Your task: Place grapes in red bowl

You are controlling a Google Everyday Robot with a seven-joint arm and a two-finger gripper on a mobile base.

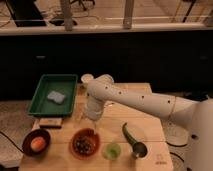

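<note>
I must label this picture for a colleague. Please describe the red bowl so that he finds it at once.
On the wooden table, look along the front edge: the red bowl sits in the middle, under the gripper. Unlike the dark bowl to its left, which holds an orange fruit, it holds dark grapes.

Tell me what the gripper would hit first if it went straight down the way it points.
The gripper points down over the far side of the red bowl. Going straight down, it would probably meet the grapes in that bowl first, or possibly its far rim; depth is unclear here.
</note>
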